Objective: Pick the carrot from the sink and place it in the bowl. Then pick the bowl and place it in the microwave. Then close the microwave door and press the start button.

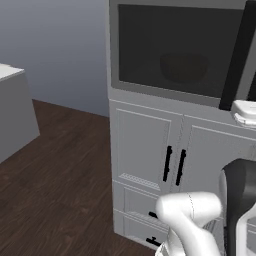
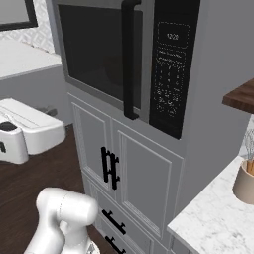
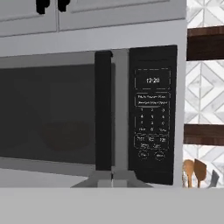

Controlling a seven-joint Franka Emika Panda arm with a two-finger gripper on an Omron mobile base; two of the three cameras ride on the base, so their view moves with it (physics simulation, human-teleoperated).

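Now the microwave door (image 3: 48,118) stands shut, the bowl (image 1: 184,66) a dim shape behind its dark glass, so what remains is the start button. The gripper (image 3: 112,178) has its tips pressed together, holding nothing. From them the black control strip (image 3: 152,113) lies up toward one o'clock in the hand view (its long axis vertical), just beside the door handle (image 3: 103,109). Grey cabinets (image 2: 124,163) sit below the microwave (image 2: 129,59), with a marble counter (image 2: 218,218) toward four o'clock in the right base view.

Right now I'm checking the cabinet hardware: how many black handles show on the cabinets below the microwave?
4: two upright handles side by side where the cabinet doors meet, and two drawer handles below them. The white arm may hide more.
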